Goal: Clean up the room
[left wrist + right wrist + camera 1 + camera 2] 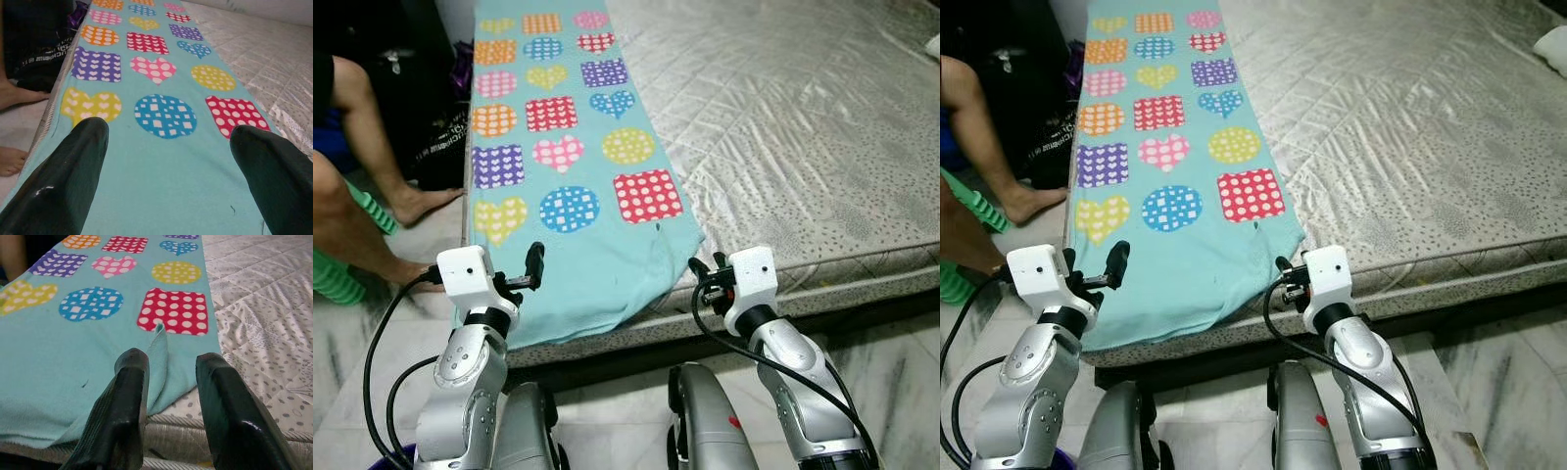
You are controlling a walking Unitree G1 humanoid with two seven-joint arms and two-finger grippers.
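Right wrist view: right gripper (168, 382) part open, empty, astride the blanket (570, 176) fold; left gripper (168, 142) wide, empty; better pinched at both near corners.

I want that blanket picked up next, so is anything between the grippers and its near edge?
Nothing visible. The left gripper and right gripper, both open, sit right at the near edge of the turquoise patterned blanket on the mattress.
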